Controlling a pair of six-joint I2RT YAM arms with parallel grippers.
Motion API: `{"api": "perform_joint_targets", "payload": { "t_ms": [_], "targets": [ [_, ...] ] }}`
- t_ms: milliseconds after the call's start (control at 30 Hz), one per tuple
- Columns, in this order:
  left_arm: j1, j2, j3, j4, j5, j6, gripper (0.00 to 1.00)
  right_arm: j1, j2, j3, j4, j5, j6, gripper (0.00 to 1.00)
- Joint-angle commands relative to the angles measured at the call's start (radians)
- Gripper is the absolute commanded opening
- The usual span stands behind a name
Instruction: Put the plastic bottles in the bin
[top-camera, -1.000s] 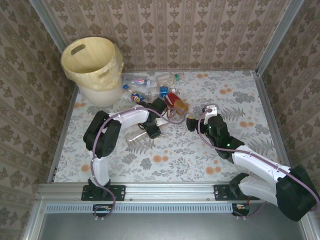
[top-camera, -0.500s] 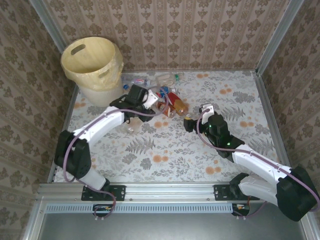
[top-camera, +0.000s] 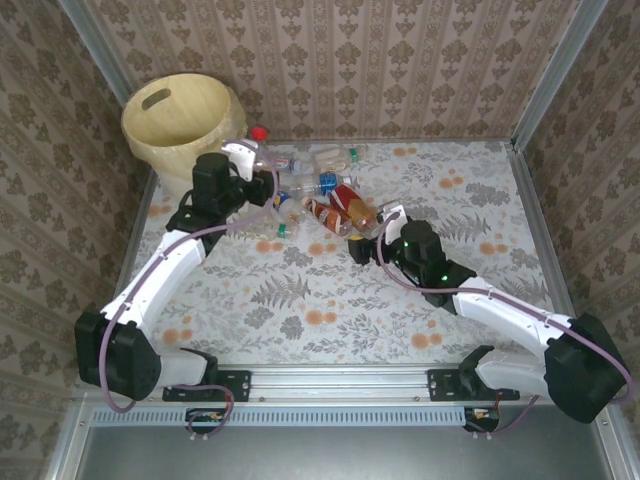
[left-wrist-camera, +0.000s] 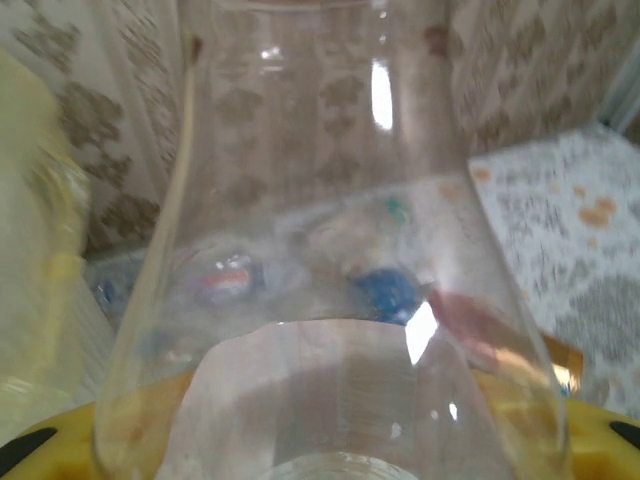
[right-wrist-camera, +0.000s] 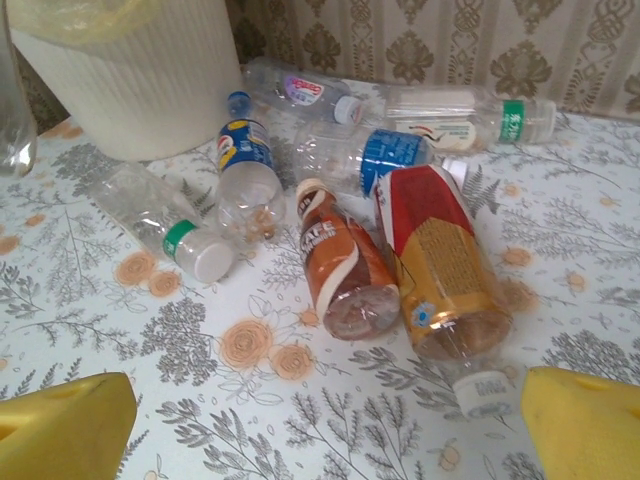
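My left gripper (top-camera: 238, 162) is shut on a clear plastic bottle (top-camera: 252, 150) with a red cap, held in the air just right of the bin's (top-camera: 180, 118) rim. In the left wrist view this bottle (left-wrist-camera: 320, 250) stands between the yellow fingertips (left-wrist-camera: 40, 445), with the bin (left-wrist-camera: 30, 260) a blur at the left. Several more plastic bottles (top-camera: 325, 192) lie in a pile right of the bin. My right gripper (top-camera: 362, 243) stands open, low over the table just in front of a brown-labelled bottle (right-wrist-camera: 345, 265) and a red-and-orange one (right-wrist-camera: 440, 262).
Other bottles around the pile: a blue-labelled one (right-wrist-camera: 390, 155), a blue-capped one (right-wrist-camera: 245, 170), a clear one with a green band (right-wrist-camera: 165, 225), and a white-and-green one (right-wrist-camera: 470, 115) by the back wall. Patterned walls close in the floral table (top-camera: 330, 300).
My left arm has swung from the middle of the table back and left to the bin, lifting the clear bottle. My right gripper has crept left towards the pile, still open.
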Motion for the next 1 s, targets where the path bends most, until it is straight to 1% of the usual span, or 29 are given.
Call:
{"api": "perform_joint_targets", "payload": {
  "t_ms": [0, 67, 233, 300, 400, 600, 833, 967],
  "targets": [
    [0.029, -0.025, 0.079, 0.129, -0.046, -0.118, 0.46, 0.017, 0.017, 0.049, 0.005, -0.009, -0.031, 1.0],
    [0.049, -0.03, 0.109, 0.154, -0.086, -0.141, 0.46, 0.025, 0.022, 0.053, 0.001, 0.0, -0.039, 1.0],
    [0.084, -0.022, 0.177, 0.285, -0.249, -0.136, 0.48, 0.03, 0.022, 0.052, 0.0, 0.024, -0.044, 1.0],
    [0.102, -0.003, 0.209, 0.329, -0.277, -0.141, 0.48, 0.031, 0.02, 0.052, -0.002, 0.032, -0.044, 1.0],
    [0.13, 0.038, 0.273, 0.372, -0.287, -0.139, 0.48, 0.033, 0.015, 0.05, -0.009, 0.042, -0.046, 1.0],
    [0.173, 0.125, 0.386, 0.426, -0.324, -0.091, 0.48, 0.033, 0.009, 0.04, -0.01, 0.062, -0.051, 1.0],
    [0.252, 0.245, 0.498, 0.422, -0.351, -0.088, 0.48, 0.033, 0.012, 0.037, -0.009, 0.067, -0.056, 1.0],
    [0.295, 0.317, 0.559, 0.417, -0.31, -0.085, 0.48, 0.033, 0.009, 0.037, -0.009, 0.068, -0.059, 1.0]
  ]
}}
